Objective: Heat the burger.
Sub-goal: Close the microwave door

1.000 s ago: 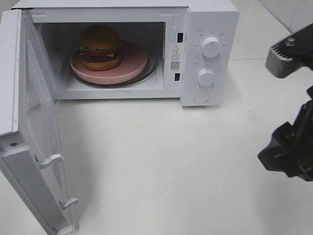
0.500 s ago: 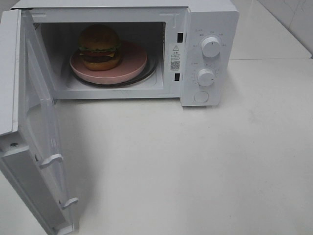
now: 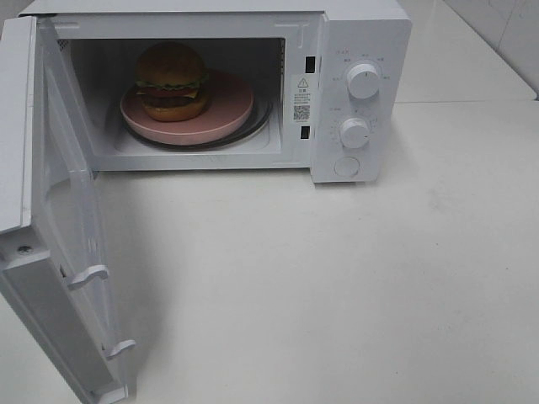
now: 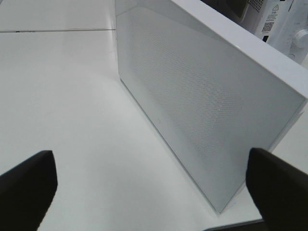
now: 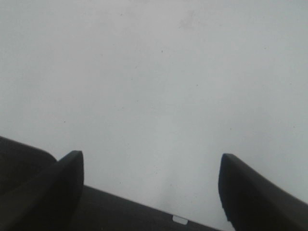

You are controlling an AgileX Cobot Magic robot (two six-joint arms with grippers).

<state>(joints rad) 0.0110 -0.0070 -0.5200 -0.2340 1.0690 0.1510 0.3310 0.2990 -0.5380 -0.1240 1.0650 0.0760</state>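
With burger [image 3: 171,80] on pink plate [image 3: 232,108] inside microwave [image 3: 364,38], door [image 3: 72,236] open, left end effector [image 4: 151,186] and right end effector [image 5: 150,185] spread empty, risks glancing off door mid-push, leaving it ajar.

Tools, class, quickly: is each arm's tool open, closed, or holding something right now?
Left tool: open, holding nothing.
Right tool: open, holding nothing.

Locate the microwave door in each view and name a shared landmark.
Exterior high: microwave door swung open, along the left edge.
Left wrist: its outer face fills the middle.
Right wrist: not in it.
Shared landmark: the white table, in all three.
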